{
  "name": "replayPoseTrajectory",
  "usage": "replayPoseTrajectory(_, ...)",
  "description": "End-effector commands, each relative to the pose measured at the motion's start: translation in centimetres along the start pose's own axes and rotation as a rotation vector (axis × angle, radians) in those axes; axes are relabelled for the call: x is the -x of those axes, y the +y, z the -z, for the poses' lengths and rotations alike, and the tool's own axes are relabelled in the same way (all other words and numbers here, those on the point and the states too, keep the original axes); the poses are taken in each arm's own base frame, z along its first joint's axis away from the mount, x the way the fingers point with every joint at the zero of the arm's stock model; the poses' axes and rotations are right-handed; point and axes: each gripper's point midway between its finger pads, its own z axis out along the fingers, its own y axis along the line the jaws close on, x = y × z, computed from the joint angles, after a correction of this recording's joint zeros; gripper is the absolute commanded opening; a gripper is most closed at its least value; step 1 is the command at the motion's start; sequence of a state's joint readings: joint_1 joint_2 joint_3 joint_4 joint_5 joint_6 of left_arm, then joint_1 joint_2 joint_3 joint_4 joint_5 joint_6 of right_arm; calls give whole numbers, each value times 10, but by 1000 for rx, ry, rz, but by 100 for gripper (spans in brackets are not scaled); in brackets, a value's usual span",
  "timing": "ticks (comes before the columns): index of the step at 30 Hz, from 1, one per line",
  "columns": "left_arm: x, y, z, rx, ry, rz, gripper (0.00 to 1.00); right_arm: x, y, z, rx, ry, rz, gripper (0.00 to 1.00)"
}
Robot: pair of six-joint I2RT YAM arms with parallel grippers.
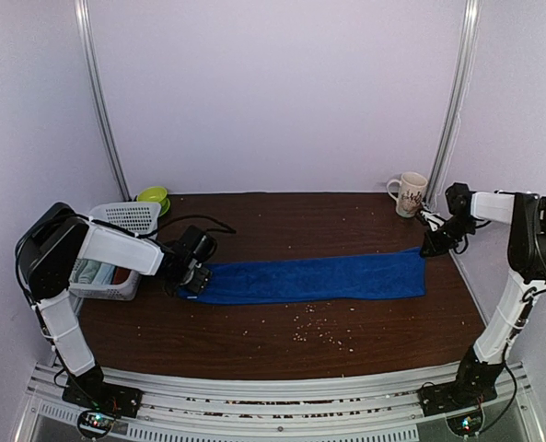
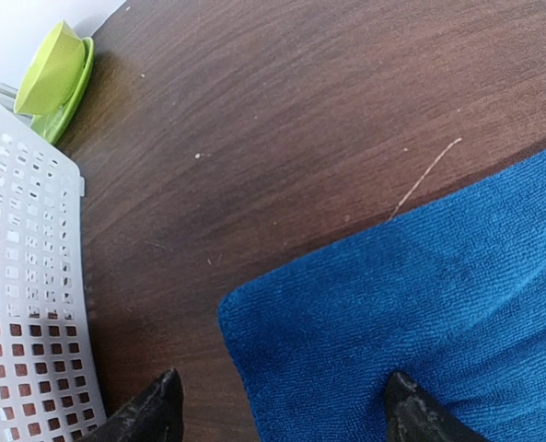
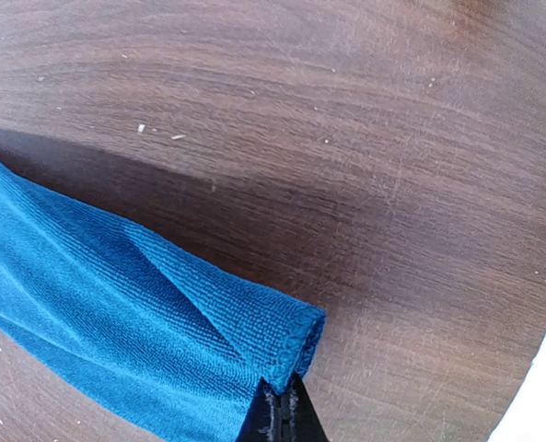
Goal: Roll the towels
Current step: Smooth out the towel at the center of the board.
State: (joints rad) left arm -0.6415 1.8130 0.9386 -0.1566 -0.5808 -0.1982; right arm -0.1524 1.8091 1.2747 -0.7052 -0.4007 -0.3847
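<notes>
The royal blue towel (image 1: 319,276) lies flat as one long strip across the middle of the table. My left gripper (image 1: 191,281) is open at the strip's left end. In the left wrist view that gripper (image 2: 286,405) straddles the blue towel's (image 2: 420,295) corner, one fingertip (image 2: 167,405) over bare wood and the other on the cloth. My right gripper (image 1: 429,249) is at the far right corner. In the right wrist view it (image 3: 280,410) is shut on the blue towel's (image 3: 116,313) folded edge, lifting it slightly. A pale mint-green towel (image 1: 90,273) shows inside the basket.
A white perforated basket (image 1: 130,218) stands at the left edge, close to my left gripper, and also shows in the left wrist view (image 2: 24,276). Behind it sits a lime-green bowl (image 1: 153,196). A white patterned mug (image 1: 411,193) stands at the back right. Crumbs dot the wood in front.
</notes>
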Motion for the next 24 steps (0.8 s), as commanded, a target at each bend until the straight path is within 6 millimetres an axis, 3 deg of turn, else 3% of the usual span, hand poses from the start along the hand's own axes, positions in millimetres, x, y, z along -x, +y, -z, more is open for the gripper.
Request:
replayPoseTrajectory(1,-33,2,-11,33,105,-61,77,-5,-17,-10,-75,43,-30,0)
replayPoseTrajectory(6,-33,3,-11,36,105,-57,77,-1,-25,-21,-135,60,-28,0)
replayPoseTrajectory(22,-34,7,-10,65,107,-49,77,22,-22,-38,-99,56,-72,0)
replayPoseTrajectory(24,-34,10,-10,76,110,-45,77,30,-22,-35,-120,19,-64,5)
